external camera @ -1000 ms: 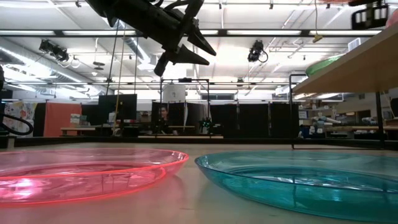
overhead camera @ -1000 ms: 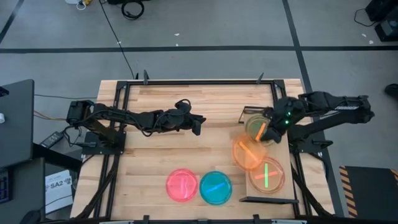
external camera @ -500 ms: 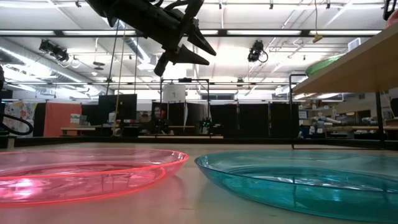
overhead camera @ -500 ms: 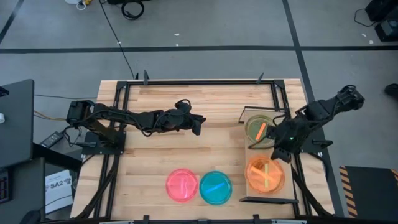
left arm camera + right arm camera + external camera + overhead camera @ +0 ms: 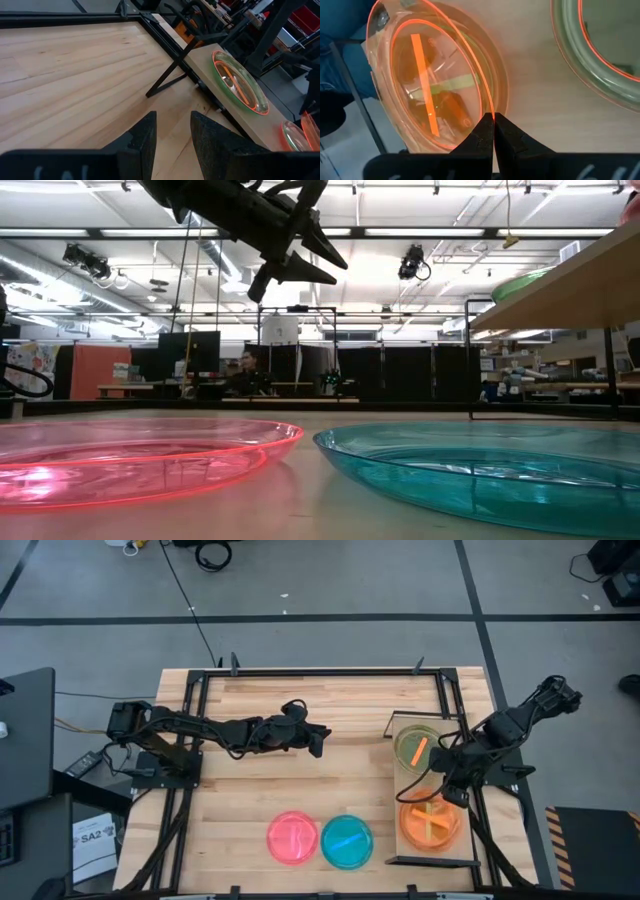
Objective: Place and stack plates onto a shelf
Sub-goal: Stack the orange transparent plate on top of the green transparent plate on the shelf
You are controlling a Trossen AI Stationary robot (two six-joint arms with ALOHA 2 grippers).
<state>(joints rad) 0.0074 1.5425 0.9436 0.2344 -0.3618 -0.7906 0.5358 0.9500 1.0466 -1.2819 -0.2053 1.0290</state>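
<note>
An orange plate (image 5: 432, 823) hangs over the near end of the shelf (image 5: 402, 780), above another plate lying there, with my right gripper (image 5: 449, 791) shut on it. A green plate (image 5: 415, 745) rests flat on the shelf's far end. A pink plate (image 5: 291, 837) and a teal plate (image 5: 347, 840) lie flat on the table near its front edge. My left gripper (image 5: 318, 741) hovers open over the table's middle, nothing between its fingers (image 5: 145, 137). My right gripper pinches the orange plate's rim (image 5: 492, 114) between its two fingers, on the side facing the green plate. The fingers come steeply from above. The plate tilts over the lower plate (image 5: 462, 82); whether the two touch I cannot tell.
A black metal frame (image 5: 300, 671) runs round the wooden table. The shelf's black legs (image 5: 172, 75) stand on the table at the right. Bare wood lies between my left gripper and the shelf.
My right gripper has swung toward the table's near edge along the shelf and tipped further down, carrying the orange plate from beside the green plate to above the plate at the shelf's near end.
</note>
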